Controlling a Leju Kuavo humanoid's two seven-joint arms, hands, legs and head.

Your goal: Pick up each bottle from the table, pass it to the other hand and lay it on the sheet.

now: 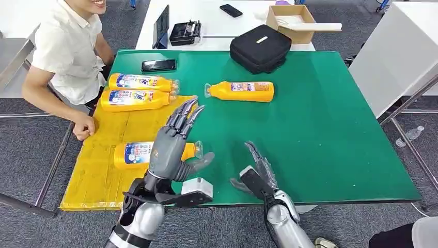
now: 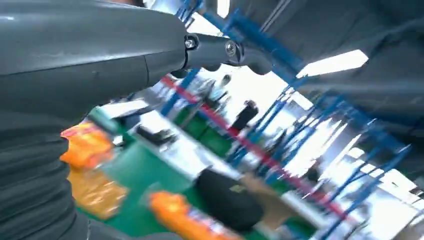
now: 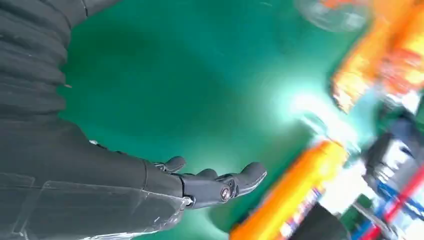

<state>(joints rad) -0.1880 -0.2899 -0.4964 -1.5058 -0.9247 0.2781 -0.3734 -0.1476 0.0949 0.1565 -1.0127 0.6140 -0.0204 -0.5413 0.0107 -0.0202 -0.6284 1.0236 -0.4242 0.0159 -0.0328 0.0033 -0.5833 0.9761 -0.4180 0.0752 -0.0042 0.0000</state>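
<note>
Three orange bottles lie on the yellow sheet (image 1: pixel 98 175): two side by side at its far end (image 1: pixel 139 82) (image 1: pixel 135 99) and one near the front (image 1: pixel 135 154), partly behind my left hand. A fourth orange bottle (image 1: pixel 240 91) lies on its side on the green table (image 1: pixel 320 129), apart from the sheet. My left hand (image 1: pixel 173 144) is raised above the sheet's right edge, fingers spread, holding nothing. My right hand (image 1: pixel 258 173) hovers low over the table's front edge, fingers apart and empty; its wrist view shows the open fingers (image 3: pixel 215 182) over green surface and a blurred orange bottle (image 3: pixel 295 192).
A person in a white shirt (image 1: pixel 67 51) sits at the table's left, one hand (image 1: pixel 82 129) resting by the sheet. A black phone (image 1: pixel 158 65) and a black case (image 1: pixel 260 47) lie at the far edge. A cardboard box (image 1: pixel 292 21) stands on the white table behind.
</note>
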